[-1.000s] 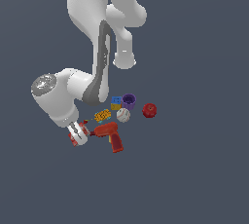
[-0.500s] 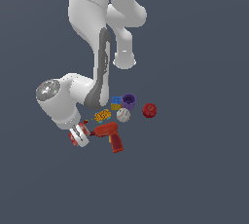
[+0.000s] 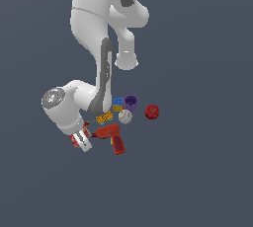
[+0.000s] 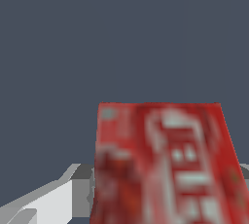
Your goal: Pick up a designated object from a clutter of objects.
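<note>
The red box (image 4: 163, 164), flat with white label markings, fills the lower part of the wrist view, between my gripper's fingers (image 4: 53, 201). In the exterior view my gripper (image 3: 80, 140) is low at the clutter's left edge, and only slivers of the red box (image 3: 75, 141) show around it. The jaws stand open on either side of the box, close to its sides. The rest of the clutter lies to the exterior view's right of the gripper.
A red drill (image 3: 112, 137) lies right beside the gripper. Behind it are an orange-yellow piece (image 3: 104, 118), a white baseball (image 3: 125, 117), a blue-yellow block (image 3: 117, 104), a purple cup (image 3: 131, 102) and a red ball (image 3: 151, 111). My arm's links hang over the clutter.
The arm's wrist and gripper have sunk a little lower over the red box. The clutter has not moved.
</note>
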{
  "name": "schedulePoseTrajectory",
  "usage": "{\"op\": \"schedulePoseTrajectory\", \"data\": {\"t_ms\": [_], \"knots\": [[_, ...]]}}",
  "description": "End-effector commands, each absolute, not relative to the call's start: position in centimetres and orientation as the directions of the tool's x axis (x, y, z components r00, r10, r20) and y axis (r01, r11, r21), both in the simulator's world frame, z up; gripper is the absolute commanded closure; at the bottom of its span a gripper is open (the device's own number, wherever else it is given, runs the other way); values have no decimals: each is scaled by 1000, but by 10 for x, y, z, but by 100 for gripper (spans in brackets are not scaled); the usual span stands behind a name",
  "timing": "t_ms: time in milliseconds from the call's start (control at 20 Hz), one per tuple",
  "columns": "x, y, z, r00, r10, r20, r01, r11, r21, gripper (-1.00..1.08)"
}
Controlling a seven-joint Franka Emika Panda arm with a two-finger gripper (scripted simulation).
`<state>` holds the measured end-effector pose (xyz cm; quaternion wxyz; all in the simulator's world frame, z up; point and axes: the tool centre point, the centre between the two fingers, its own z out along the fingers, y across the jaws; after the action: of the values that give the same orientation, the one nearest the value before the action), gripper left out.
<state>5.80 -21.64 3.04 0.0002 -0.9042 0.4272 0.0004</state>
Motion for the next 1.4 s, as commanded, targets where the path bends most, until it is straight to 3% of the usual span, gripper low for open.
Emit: {"op": "schedulePoseTrajectory", "data": {"t_ms": [0,750,1350], "knots": [[58,-217,30,635,-773,0,-773,-635,0,108],[55,-208,37,635,-773,0,-773,-635,0,108],[30,-148,81,635,-772,-1,-772,-635,-1,108]]}}
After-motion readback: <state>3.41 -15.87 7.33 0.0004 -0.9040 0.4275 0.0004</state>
